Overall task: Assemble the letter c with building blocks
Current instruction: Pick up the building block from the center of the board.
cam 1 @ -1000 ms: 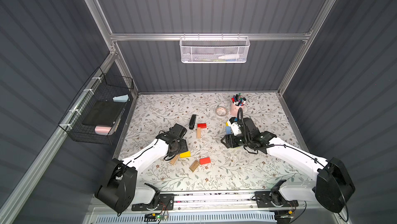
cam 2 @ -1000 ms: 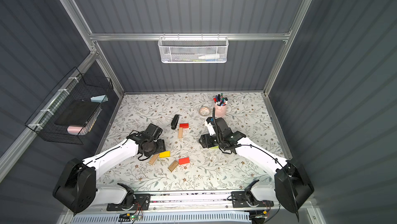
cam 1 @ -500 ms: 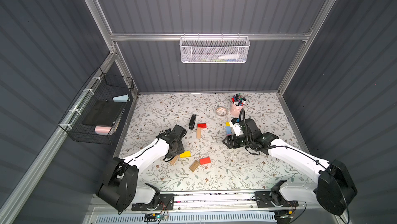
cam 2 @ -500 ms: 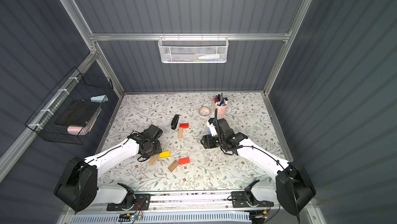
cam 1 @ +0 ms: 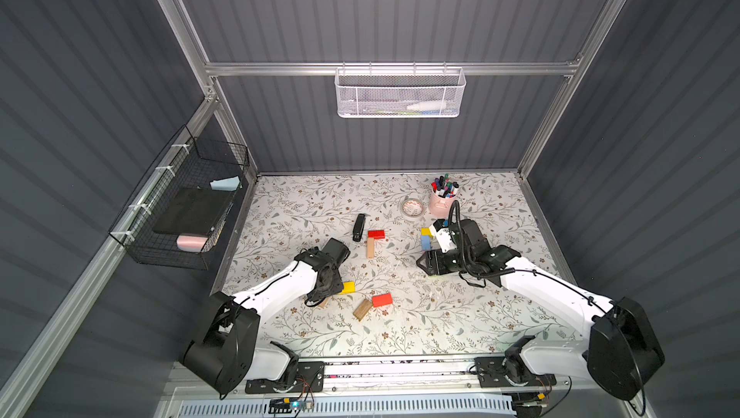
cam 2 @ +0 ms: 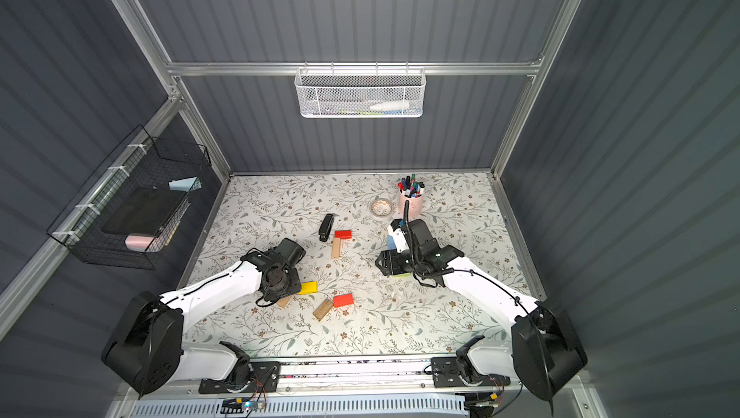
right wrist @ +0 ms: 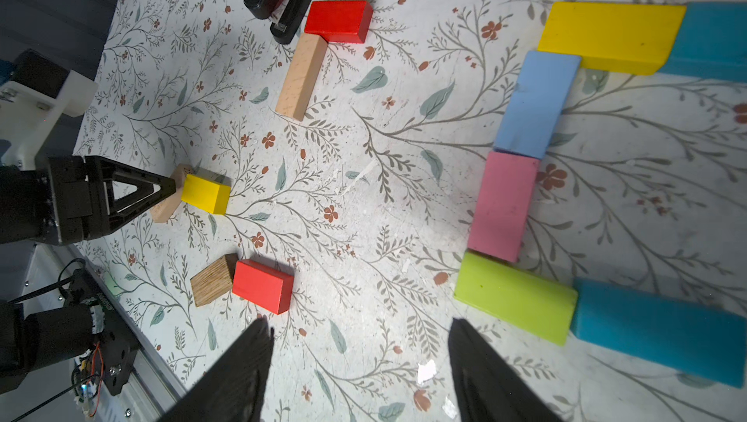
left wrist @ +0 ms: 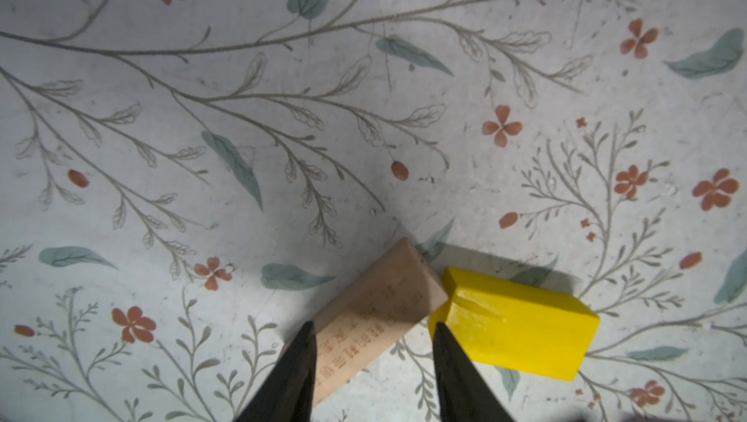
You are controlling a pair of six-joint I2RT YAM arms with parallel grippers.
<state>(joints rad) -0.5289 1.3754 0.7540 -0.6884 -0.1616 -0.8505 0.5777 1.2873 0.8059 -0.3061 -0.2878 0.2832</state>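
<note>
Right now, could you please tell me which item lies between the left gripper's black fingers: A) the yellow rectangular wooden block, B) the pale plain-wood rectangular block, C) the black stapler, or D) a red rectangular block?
B: in the left wrist view the pale plain-wood rectangular block lies between the tips of the left gripper, with the yellow rectangular block just outside one finger.
</note>
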